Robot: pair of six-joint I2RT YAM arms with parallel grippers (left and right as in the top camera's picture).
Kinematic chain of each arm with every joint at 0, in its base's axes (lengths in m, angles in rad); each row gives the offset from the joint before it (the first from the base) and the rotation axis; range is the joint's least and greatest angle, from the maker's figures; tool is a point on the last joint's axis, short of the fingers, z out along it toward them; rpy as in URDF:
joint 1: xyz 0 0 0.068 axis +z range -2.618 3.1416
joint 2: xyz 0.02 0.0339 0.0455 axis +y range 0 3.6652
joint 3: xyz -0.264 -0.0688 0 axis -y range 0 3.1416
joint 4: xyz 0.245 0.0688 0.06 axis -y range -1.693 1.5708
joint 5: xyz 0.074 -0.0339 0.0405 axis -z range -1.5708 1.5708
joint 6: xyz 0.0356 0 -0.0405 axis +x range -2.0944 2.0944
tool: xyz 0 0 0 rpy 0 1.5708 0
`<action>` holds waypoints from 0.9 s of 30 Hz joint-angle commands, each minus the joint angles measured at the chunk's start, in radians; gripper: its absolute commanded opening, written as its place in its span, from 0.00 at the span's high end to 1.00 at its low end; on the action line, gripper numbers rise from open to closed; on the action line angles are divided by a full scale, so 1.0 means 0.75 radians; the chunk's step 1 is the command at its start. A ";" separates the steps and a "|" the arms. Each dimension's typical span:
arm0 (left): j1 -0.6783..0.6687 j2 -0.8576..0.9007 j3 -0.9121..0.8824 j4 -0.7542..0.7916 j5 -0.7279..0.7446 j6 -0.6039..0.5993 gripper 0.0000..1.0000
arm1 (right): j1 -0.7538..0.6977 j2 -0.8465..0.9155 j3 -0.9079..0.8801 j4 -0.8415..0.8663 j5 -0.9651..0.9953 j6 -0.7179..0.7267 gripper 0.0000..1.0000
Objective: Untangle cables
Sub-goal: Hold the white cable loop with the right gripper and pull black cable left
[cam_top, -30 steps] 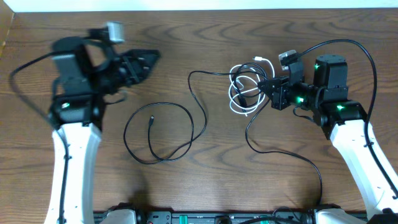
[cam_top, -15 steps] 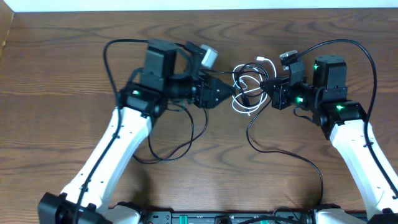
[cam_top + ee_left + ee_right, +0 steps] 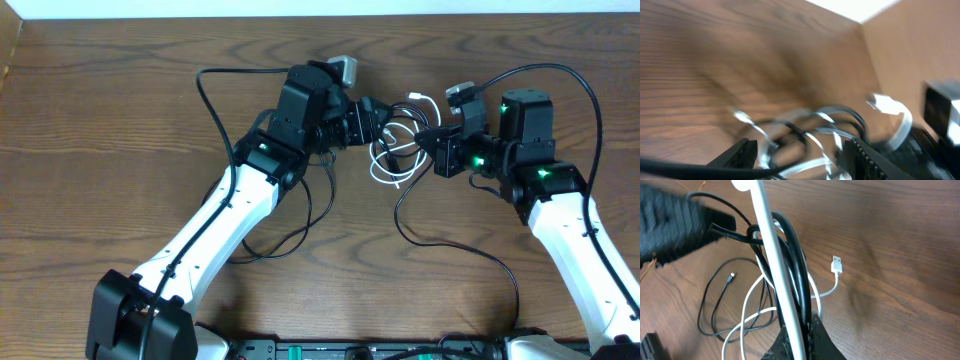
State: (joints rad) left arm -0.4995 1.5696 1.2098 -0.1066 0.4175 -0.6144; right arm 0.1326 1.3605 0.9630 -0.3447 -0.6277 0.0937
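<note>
Dark wooden surface (image 3: 100, 150); right pincer (image 3: 801, 322) clenched on the white cable (image 3: 771, 245) and black cable (image 3: 795, 260) together; left pincer (image 3: 800, 150) released, jaws apart, just beside both cables.

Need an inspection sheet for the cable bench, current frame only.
Surface: wooden table, dark grain.
Job's things: white cable and black cable looped together in a tangle; white USB plug hangs free in the air.
Clutter: nothing seen.
Grippers: left gripper fingers open either side of tangle strands, view blurred; right gripper shut on the tangle.
Cables: thick arm cable arches over the left arm.
Surroundings: white strip past the far edge.
</note>
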 commanded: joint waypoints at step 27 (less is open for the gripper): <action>0.171 -0.154 0.027 0.640 0.271 -0.528 0.93 | 0.009 -0.001 0.020 -0.132 0.535 0.189 0.99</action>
State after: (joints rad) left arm -0.4217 1.5291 1.2091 0.3206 0.5102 -0.9043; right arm 0.1326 1.3605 0.9634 -0.4320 -0.3405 0.1894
